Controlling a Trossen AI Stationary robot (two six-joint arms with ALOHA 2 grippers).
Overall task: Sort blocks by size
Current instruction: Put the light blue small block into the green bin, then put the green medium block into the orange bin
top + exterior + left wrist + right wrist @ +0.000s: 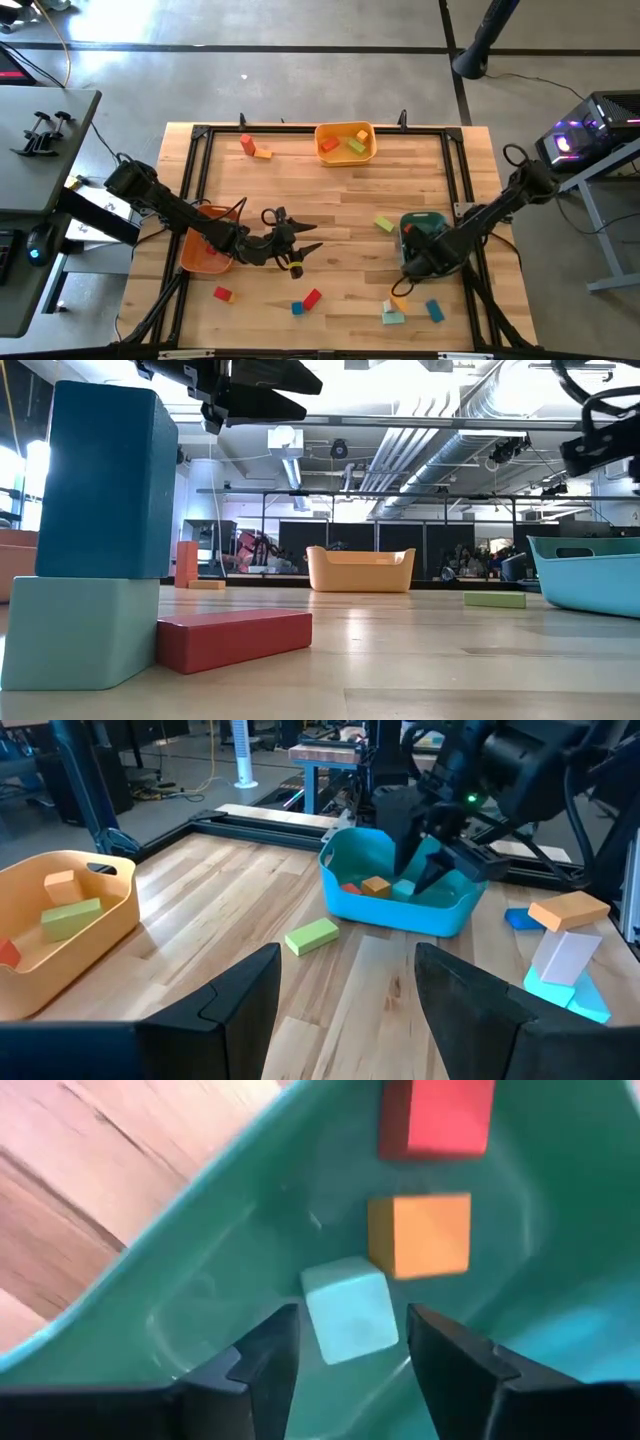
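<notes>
My left gripper [297, 250] is open and empty above the table's middle, right of the orange tray [205, 252]; its fingers [235, 1010] hold nothing. My right gripper [418, 255] is open inside the teal tray [432, 219], its fingers on either side of a pale teal cube [348, 1323] without touching it. The cube lies on the tray floor beside an orange cube [420, 1235] and a red block [435, 1118]. A green block [384, 225] lies left of the teal tray. Other blocks lie loose on the table.
The yellow tray [345, 142] at the far edge holds red, green and orange blocks. A red [246, 145] and an orange block [263, 153] lie far left. Near the front edge lie red [223, 294] [312, 299], blue [434, 311], teal [393, 317] and orange [398, 303] blocks.
</notes>
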